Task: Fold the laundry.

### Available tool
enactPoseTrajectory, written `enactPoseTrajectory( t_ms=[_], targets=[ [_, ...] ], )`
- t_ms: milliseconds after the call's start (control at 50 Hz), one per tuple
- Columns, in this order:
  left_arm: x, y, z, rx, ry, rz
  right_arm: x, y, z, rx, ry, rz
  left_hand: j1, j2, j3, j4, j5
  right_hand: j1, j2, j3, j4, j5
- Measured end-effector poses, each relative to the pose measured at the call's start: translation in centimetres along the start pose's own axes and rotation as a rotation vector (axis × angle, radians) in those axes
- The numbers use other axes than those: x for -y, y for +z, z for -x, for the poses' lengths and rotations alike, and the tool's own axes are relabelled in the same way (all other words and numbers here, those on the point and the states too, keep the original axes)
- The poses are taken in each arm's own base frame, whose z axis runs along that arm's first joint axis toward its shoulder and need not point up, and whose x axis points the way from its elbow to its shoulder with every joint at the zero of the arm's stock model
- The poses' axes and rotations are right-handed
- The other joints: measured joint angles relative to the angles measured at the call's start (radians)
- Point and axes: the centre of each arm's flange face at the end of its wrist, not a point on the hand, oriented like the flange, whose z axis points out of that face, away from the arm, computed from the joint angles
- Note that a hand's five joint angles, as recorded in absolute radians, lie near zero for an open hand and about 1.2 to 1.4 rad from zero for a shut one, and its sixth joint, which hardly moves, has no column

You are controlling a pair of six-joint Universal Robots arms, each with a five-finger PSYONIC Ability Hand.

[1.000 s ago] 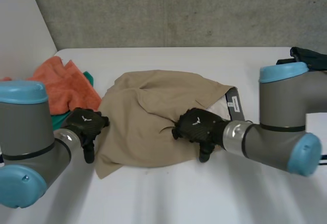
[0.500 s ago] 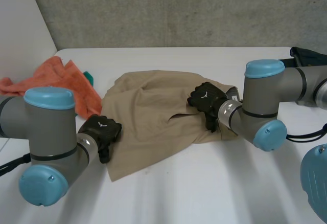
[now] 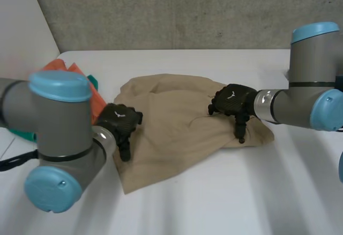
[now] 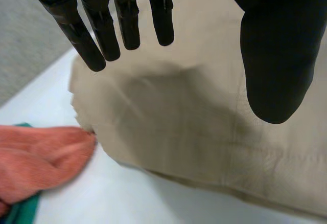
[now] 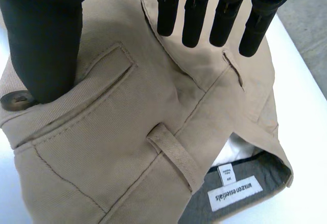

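Observation:
A beige pair of trousers (image 3: 177, 125) lies crumpled in the middle of the white table (image 3: 214, 203). My left hand (image 3: 122, 125) rests at its left edge, open; in the left wrist view its fingers (image 4: 127, 19) and thumb are straight and spread just above the beige cloth (image 4: 194, 127). My right hand (image 3: 233, 102) sits on the right part of the trousers, open too. In the right wrist view its thumb (image 5: 46, 45) lies by a back pocket and a button (image 5: 18, 101), with the fingers (image 5: 196, 14) straight over the seat of the trousers.
An orange towel (image 3: 86, 87) with a green cloth (image 3: 92, 79) lies at the table's left, touching the trousers' edge; the towel (image 4: 36, 157) is beside my left hand. A belt loop (image 5: 173, 155) and a size label (image 5: 236, 191) show on the waistband.
My right hand has moved from the middle of the trousers to their right side, and the grey inner waistband is now out of sight in the head view. My left hand has shifted right along the left edge.

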Motion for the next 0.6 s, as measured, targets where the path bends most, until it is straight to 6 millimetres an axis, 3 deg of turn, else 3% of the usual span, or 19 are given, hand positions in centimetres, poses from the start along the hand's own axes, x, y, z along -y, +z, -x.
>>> enactPoseTrajectory(
  t_ms=[260,320,340,400,480,520,560,600],
  targets=[
    [-1.6,1.9,-2.2,-0.009,0.016,0.082,0.3,-2.2,-1.9,0.004,0.039,-0.026,-0.054,-0.051,-0.05,-0.048,-0.05,0.001,0.002,-0.002,-0.002,-0.003],
    [-1.8,2.2,-2.6,-0.015,0.022,0.085,0.9,-2.9,-1.8,0.015,0.102,-0.032,-0.015,-0.014,-0.013,-0.008,0.0,0.173,0.15,0.179,0.168,0.182],
    [-1.8,2.3,-2.8,-0.018,0.025,0.086,1.2,-3.2,-1.7,0.021,0.13,-0.035,0.024,0.028,0.029,0.029,0.039,0.339,0.319,0.357,0.344,0.357],
    [-2.1,2.4,-3.4,-0.028,0.035,0.091,1.9,-3.8,-1.5,0.031,0.198,-0.042,0.281,0.25,0.25,0.258,0.267,0.554,0.54,0.574,0.564,0.559],
    [-2.3,2.7,-4.0,-0.02,0.049,0.095,2.6,-4.4,-1.7,0.009,0.292,-0.049,0.767,0.791,0.777,0.798,0.798,0.761,0.774,0.818,0.822,0.819],
    [-2.1,2.7,-3.8,0.003,0.046,0.089,2.6,-4.5,-2.0,-0.015,0.318,-0.05,0.769,0.822,0.807,0.829,0.816,0.581,0.574,0.63,0.632,0.628],
    [-1.4,2.5,-3.1,0.039,0.037,0.072,2.4,-4.5,-2.5,-0.047,0.335,-0.045,0.769,0.826,0.812,0.832,0.816,0.213,0.203,0.257,0.26,0.263],
    [-0.8,2.2,-2.6,0.064,0.027,0.053,2.1,-4.5,-2.8,-0.07,0.336,-0.041,0.769,0.826,0.812,0.833,0.816,0.067,0.054,0.11,0.109,0.103]
  ],
)
